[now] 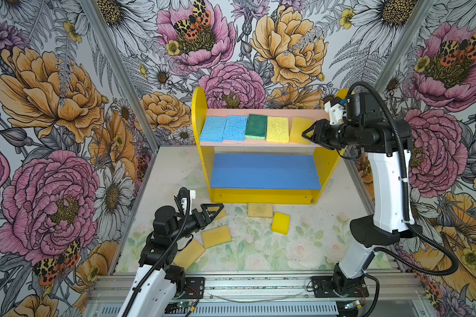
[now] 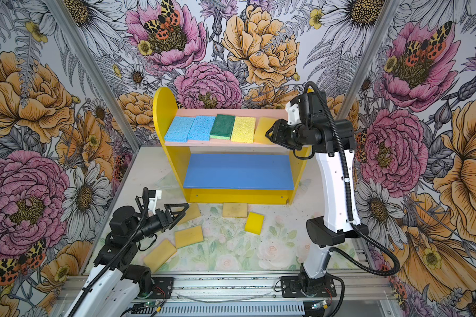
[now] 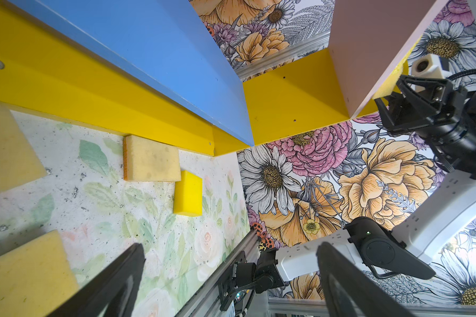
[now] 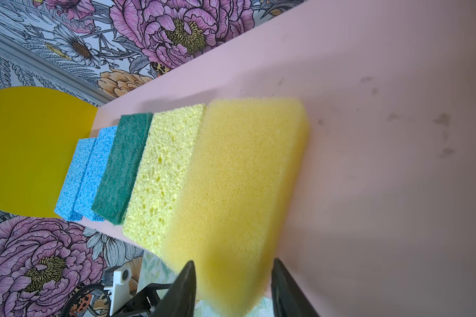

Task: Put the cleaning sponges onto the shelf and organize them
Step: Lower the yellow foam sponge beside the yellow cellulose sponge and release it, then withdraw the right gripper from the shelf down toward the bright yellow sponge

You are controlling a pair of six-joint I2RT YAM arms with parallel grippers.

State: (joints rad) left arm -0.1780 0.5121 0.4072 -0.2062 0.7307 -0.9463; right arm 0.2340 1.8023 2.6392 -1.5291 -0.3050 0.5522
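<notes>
The tan sponge (image 1: 300,129) is laid flat at the right end of the shelf's (image 1: 199,109) pink board (image 1: 259,112), seemingly to finish the row of five, right gripper (image 1: 306,135) part-open astride its end, contact untellable; left gripper (image 1: 217,210) is held wide open, empty, above loose sponges (image 1: 216,236).

No text, label, brand or number can be read on any thing in these pictures.
</notes>
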